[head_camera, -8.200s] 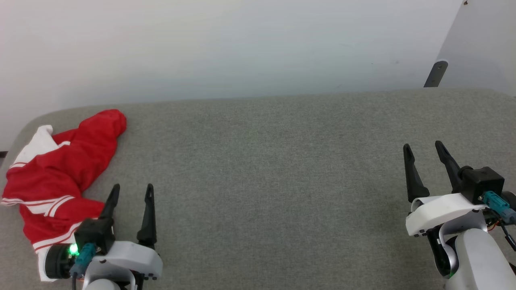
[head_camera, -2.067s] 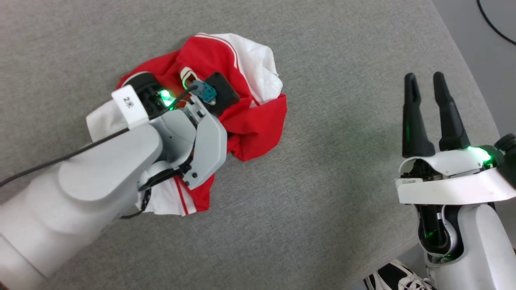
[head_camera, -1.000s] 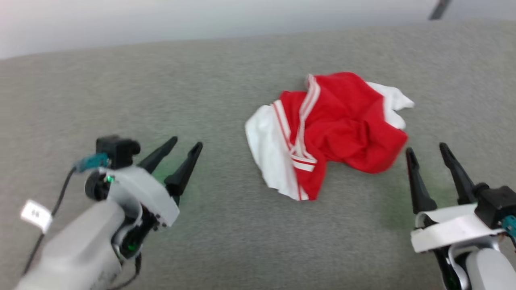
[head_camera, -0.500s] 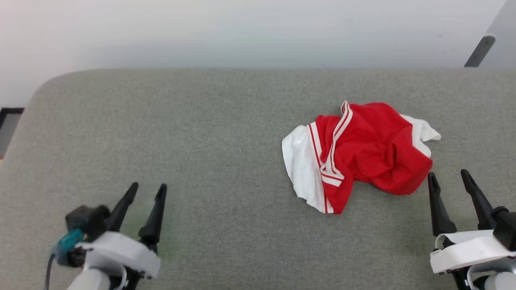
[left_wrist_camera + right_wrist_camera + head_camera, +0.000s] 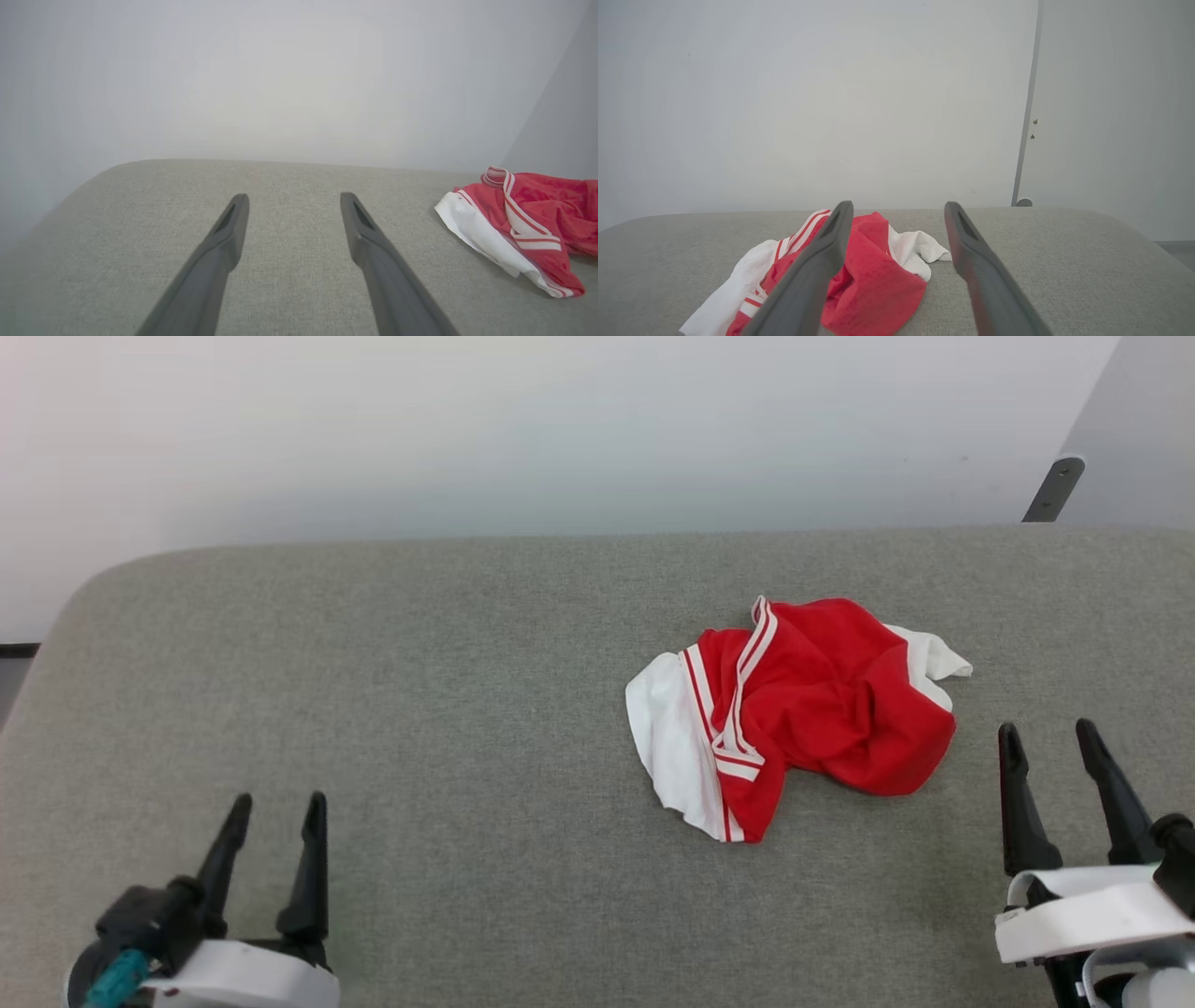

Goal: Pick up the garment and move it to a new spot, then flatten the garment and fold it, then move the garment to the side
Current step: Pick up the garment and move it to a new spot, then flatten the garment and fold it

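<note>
The garment (image 5: 803,709) lies crumpled right of centre on the grey padded table (image 5: 420,691), bright red with white panels and thin stripes. It also appears at the right edge of the left wrist view (image 5: 528,224) and low left in the right wrist view (image 5: 873,280). My left gripper (image 5: 275,807) hangs open at the lower left, far from the cloth, nothing between its fingers (image 5: 224,242). My right gripper (image 5: 1047,735) stands open at the lower right, just right of the cloth's red edge and apart from it, and it holds nothing.
A pale wall (image 5: 560,429) runs behind the table's far edge. A grey bracket (image 5: 1053,488) is fixed at the wall's right corner. The table's left end is rounded (image 5: 65,616), with a wide bare stretch of cloth-free surface between the left gripper and the garment.
The left gripper has let the garment go and drawn back to the lower left. The camera has swung back level, so the garment's shift in view is mostly camera motion.
</note>
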`<state>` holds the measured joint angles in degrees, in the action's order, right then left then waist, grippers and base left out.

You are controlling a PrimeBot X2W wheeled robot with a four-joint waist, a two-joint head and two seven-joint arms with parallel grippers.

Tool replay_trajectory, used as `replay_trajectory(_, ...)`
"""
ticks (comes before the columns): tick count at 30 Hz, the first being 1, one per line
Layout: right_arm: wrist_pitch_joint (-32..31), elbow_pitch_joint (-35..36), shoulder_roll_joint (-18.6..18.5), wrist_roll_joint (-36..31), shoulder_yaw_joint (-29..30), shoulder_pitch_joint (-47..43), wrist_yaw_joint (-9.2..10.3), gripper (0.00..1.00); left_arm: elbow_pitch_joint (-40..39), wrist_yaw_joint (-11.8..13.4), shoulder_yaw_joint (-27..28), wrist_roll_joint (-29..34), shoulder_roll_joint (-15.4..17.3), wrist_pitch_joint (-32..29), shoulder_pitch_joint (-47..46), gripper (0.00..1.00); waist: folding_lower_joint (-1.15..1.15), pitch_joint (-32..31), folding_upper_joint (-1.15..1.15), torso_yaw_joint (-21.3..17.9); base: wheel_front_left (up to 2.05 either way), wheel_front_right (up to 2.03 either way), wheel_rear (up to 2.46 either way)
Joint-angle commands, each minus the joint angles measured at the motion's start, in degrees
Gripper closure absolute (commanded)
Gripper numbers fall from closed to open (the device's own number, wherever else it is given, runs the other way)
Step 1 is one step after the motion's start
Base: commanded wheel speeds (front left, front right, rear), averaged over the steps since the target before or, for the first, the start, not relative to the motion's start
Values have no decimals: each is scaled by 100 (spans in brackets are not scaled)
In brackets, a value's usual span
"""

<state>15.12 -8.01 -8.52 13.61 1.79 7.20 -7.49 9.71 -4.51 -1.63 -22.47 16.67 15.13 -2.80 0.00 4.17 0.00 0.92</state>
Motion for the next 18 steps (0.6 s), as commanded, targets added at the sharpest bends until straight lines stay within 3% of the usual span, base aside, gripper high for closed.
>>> replay_trajectory(1,1,-12,46,-9,13,-96,0,0,84,-59,65,89,-73,0,96,0,0,15,0,-18,0,0,0)
replay_trajectory(18,1,50,175,-47,-42,61,0,0,244,-265,259,354,-309,0,-52,0,0,157,0,-57,0,0,0)
